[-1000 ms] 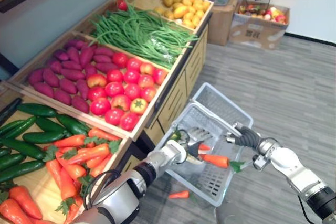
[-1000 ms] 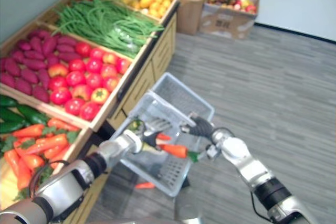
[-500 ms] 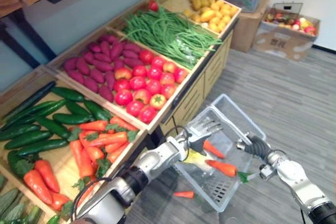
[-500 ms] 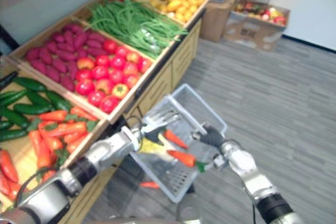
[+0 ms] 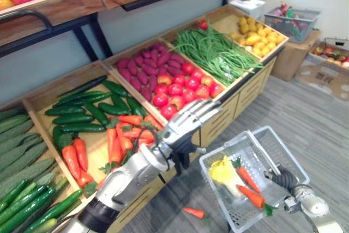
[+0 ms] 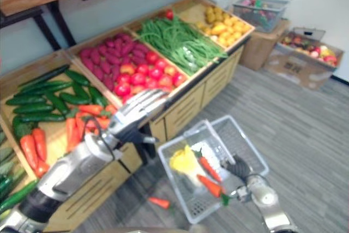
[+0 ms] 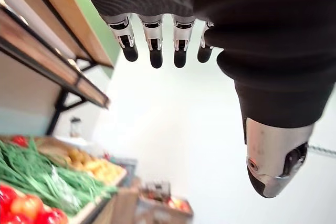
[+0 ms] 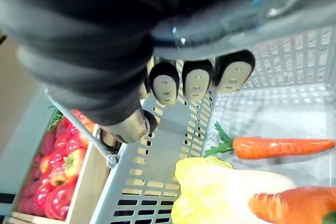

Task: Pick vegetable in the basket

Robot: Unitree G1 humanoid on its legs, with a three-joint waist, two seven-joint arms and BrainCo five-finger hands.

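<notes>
Left eye view: we see the left hand [image 5: 188,123] spread flat and empty, above the stand's [image 5: 245,92] near edge, by the tomatoes [image 5: 180,88]. The right hand [image 5: 283,178] has its fingers curled around the handle of the basket [image 5: 226,145], near right. In the basket lie two carrots [image 5: 246,177] and a yellow vegetable [image 5: 221,170]. A loose carrot [image 5: 193,211] lies on the floor, just left of the basket.

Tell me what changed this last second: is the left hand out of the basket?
The left hand has lifted out of the basket and swung toward the shelf, fingers straight, holding nothing. The camera shifted too. Unchanged: the right hand stays curled around the basket's handle, two carrots and a yellow vegetable lie inside, a loose carrot lies on the floor.
</notes>
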